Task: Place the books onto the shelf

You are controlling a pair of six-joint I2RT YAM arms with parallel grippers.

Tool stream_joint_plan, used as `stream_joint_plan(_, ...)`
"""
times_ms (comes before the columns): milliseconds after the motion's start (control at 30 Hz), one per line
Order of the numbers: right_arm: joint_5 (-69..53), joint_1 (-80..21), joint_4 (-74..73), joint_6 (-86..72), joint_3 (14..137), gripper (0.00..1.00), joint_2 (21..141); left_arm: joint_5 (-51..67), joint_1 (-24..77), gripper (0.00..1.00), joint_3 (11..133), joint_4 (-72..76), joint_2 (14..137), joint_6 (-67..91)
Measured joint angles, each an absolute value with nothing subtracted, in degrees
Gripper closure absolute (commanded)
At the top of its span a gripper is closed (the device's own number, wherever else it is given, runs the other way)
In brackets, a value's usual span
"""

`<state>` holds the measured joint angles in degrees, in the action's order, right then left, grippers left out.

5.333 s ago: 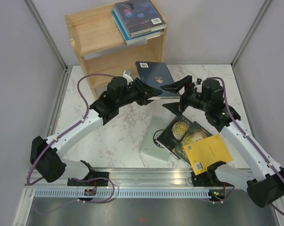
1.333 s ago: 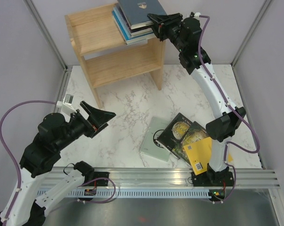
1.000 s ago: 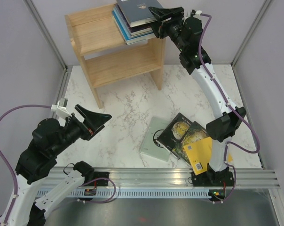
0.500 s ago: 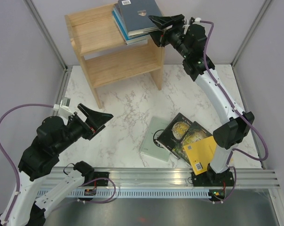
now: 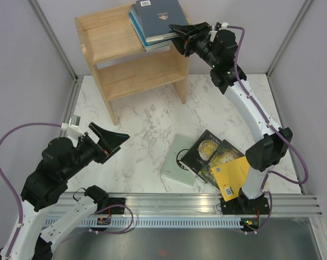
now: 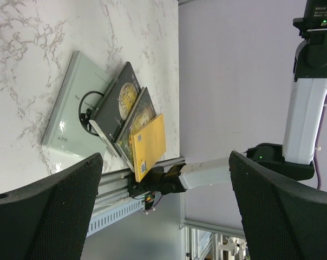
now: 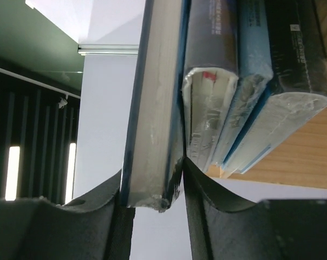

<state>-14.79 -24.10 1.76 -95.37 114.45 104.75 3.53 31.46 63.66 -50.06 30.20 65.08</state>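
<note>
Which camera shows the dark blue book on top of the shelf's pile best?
The top external view: the dark blue book shows most of its cover, atop the other books on the shelf. The right wrist view shows only its page edge, held in the right gripper. The left wrist view misses it.

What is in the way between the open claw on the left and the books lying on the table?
Nothing visible. The left gripper hangs open over the table, with only bare marble between it and the pale book, the nearest one. The right gripper is at the shelf, clamped on the navy book.
</note>
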Motion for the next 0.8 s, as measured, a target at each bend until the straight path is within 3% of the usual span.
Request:
stream_joint_plan(200, -16.71, -23.83, 4.38, -94.94, 111.83, 0.75, 104.29, 3.53, 31.46, 0.0, 63.35, -50.48, 29.78, 65.12)
stream_joint_plan(333, -17.26, -23.42, 5.19, -95.09, 110.08, 0.79, 103.07, 3.51, 31.46, 0.0, 63.35, -50.57, 29.78, 65.17)
stream_joint_plan(600, -18.46, -22.61, 4.1, -96.31, 114.02, 0.76, 105.43, 3.46, 31.46, 0.0, 63.35, -50.61, 30.17, 65.25)
stream_joint_plan(800, -18.48, -21.85, 4.14, -98.15, 122.41, 0.52, 111.9, 3.07, 31.46, 0.0, 63.35, -50.65, 30.87, 65.25)
